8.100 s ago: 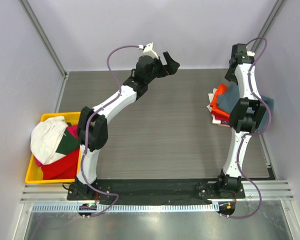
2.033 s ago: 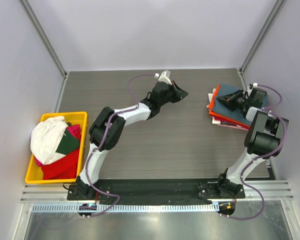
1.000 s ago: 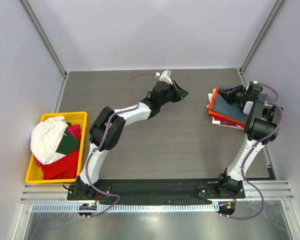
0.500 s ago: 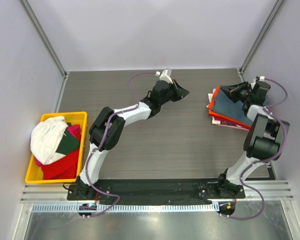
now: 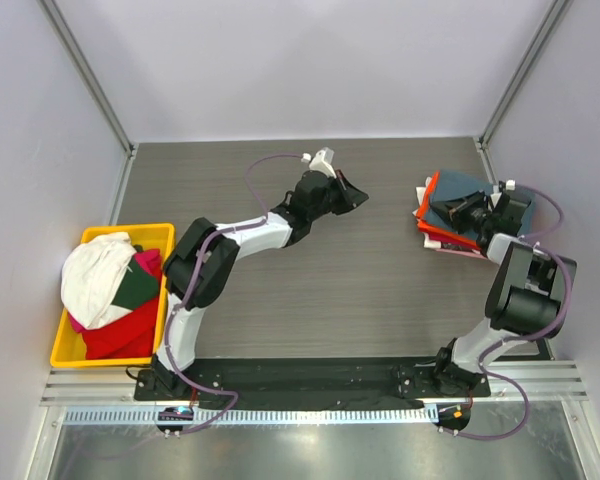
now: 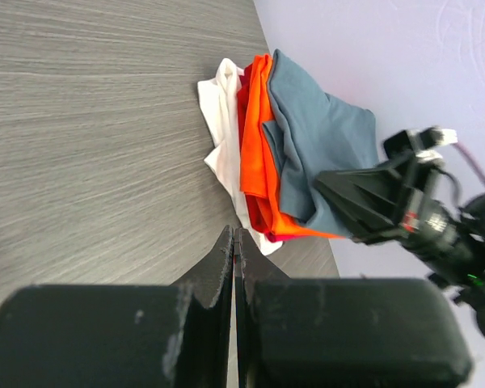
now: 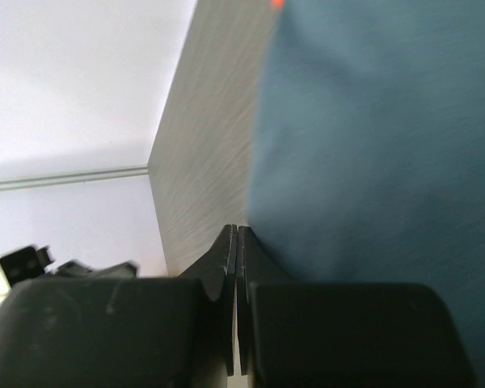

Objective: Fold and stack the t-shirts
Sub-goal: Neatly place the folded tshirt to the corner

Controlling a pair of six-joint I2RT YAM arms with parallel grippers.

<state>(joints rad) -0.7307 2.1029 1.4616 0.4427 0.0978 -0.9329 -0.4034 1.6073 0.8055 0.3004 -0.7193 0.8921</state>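
From above, at the right edge of the grey surface (image 5: 380, 280), a folded stack holds a slate blue-grey tee (image 5: 462, 186) on top, an orange tee (image 5: 433, 192) under it, a red layer (image 5: 446, 240) showing at the near edge, and a folded white tee (image 5: 421, 213) poking out on the left. The right pincer (image 5: 446, 211) lies low over the blue-grey cloth with its fingers together; whether it touches the cloth cannot be told from this view. The left pincer (image 5: 354, 194) hangs over the middle of the surface, well apart from the stack, fingers pressed together on nothing. At the far left a yellow bin (image 5: 64, 356) holds a crumpled white tee (image 5: 92, 275), a dark green tee (image 5: 136, 286) and a red tee (image 5: 120, 337), all unfolded and heaped.

Seen from the left wrist, the left pincer (image 6: 233, 252) has its fingertips meeting, empty. Beyond it the stack shows its layers edge-on: folded white tee (image 6: 221, 121), a thin red layer (image 6: 244, 101), orange tee (image 6: 255, 137), slate blue-grey tee (image 6: 319, 141), smooth with soft folds. The right pincer (image 6: 349, 191) sits at the blue-grey tee's edge.

Seen from the right wrist, the right pincer (image 7: 234, 241) is closed, its tips just beside the border of the plain slate blue-grey tee (image 7: 364, 145), which fills the right side.
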